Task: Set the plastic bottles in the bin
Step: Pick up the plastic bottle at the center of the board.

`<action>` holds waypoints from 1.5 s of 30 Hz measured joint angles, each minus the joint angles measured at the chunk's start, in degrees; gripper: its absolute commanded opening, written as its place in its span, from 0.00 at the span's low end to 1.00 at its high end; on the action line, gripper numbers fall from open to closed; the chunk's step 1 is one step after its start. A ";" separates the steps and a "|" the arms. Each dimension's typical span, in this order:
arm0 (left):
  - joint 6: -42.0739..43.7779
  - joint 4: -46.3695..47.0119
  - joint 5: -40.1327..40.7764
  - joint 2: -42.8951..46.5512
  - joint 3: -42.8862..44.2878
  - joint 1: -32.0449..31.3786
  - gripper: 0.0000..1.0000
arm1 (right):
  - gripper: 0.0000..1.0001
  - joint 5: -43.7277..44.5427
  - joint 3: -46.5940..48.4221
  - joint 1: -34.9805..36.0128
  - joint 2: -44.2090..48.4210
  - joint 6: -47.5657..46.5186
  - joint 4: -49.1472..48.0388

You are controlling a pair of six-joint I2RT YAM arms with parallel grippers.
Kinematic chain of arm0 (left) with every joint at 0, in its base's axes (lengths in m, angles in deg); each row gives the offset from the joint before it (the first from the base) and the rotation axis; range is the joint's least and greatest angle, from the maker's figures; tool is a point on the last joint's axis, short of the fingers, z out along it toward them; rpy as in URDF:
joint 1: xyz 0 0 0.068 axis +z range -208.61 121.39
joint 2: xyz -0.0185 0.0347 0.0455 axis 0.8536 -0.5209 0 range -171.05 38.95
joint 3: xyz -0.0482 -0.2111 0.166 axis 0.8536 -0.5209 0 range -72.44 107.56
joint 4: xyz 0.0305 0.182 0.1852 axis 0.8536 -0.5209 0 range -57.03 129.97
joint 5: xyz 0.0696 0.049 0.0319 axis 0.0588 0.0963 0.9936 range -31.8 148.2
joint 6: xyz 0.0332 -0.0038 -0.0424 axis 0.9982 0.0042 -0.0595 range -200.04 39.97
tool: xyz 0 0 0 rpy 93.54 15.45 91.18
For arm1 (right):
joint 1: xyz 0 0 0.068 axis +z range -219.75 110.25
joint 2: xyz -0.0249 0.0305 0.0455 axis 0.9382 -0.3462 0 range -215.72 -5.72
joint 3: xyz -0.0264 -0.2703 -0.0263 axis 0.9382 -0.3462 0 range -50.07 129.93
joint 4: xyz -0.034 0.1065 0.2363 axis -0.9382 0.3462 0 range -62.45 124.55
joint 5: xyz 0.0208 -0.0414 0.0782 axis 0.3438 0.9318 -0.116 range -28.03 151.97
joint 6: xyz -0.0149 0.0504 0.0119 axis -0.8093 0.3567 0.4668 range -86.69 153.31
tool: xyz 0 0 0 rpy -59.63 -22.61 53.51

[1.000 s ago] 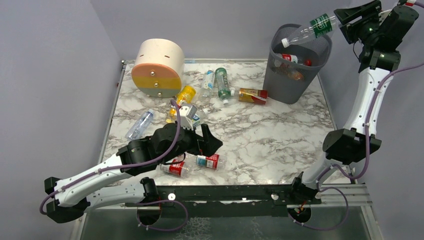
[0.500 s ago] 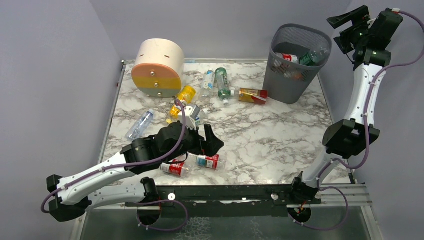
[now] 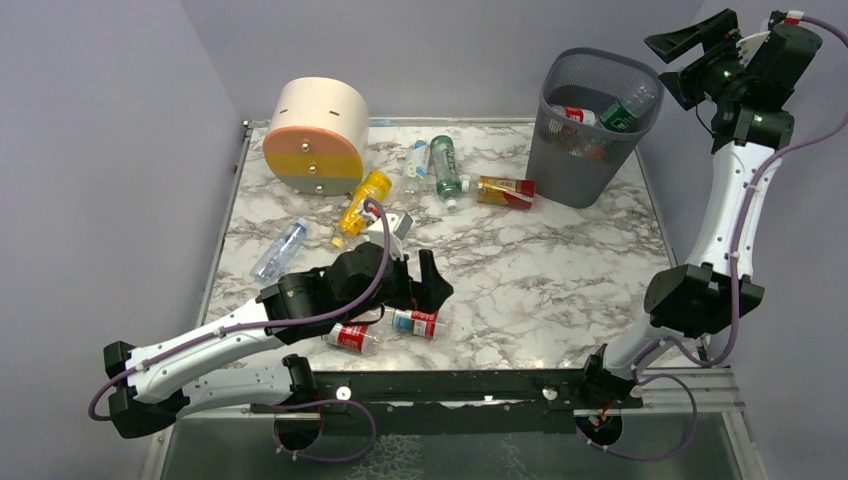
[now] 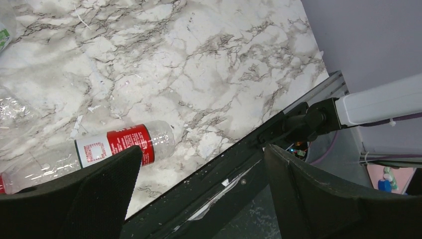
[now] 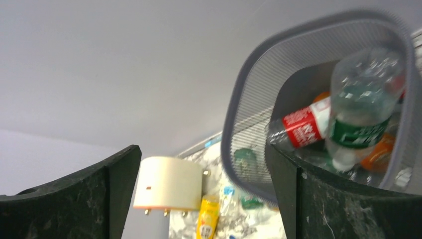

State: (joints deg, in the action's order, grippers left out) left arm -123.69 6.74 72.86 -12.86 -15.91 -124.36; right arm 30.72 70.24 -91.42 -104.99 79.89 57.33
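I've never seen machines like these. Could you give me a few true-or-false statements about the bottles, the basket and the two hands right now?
1. The right hand is open and empty, up beside the bin. True.
2. The bin is empty. False: several bottles lie inside, among them a green-labelled bottle.
3. The left hand grips a bottle. False: it is open with nothing between its fingers; a red-labelled bottle lies on the table beside it.
4. A yellow bottle lies on the table near the round drawer unit. True.
5. The bin lies tipped over. False: it stands upright at the table's far right corner.
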 measured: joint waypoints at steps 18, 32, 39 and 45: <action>-3.91 -4.57 2.47 9.11 1.79 0.39 0.99 | 1.00 -1.09 -40.28 36.37 29.22 -10.03 0.28; -6.29 -7.28 5.64 15.61 2.29 0.39 0.99 | 1.00 10.21 -55.93 64.37 28.41 -15.82 -1.40; -6.69 -8.92 6.56 16.90 1.66 0.39 0.99 | 1.00 18.99 -58.93 76.81 19.19 -18.84 -3.32; -6.71 -9.53 6.86 16.94 1.66 0.39 0.99 | 1.00 26.32 -58.82 80.91 12.26 -22.27 -4.20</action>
State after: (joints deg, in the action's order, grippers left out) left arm -130.40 -2.79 79.72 4.07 -14.25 -123.97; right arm 57.04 11.43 -10.50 -92.72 57.62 53.13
